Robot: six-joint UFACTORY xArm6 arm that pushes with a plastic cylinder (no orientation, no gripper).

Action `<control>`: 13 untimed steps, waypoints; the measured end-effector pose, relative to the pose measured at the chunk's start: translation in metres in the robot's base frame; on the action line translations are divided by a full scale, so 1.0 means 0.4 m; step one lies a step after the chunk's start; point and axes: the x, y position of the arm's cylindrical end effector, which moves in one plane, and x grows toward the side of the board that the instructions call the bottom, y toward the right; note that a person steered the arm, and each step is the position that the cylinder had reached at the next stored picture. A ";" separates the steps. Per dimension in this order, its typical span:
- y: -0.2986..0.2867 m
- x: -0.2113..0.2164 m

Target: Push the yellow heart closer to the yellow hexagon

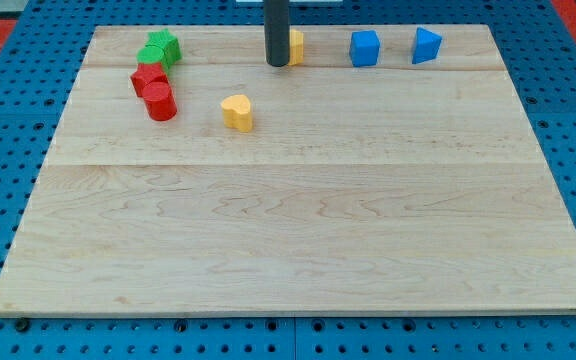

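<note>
The wooden bench (298, 230) carries every block near the view's top. My tip (277, 63) stands just left of the yellow hexagon (295, 46), partly hiding it; there are no jaws. The yellow heart (237, 112) lies below-left of my tip, apart from the hexagon

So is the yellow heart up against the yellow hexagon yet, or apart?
Apart. The yellow heart sits alone on bare board, below-left of the yellow hexagon; my tip stands at the hexagon's left side.
</note>
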 end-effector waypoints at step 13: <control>-0.268 0.095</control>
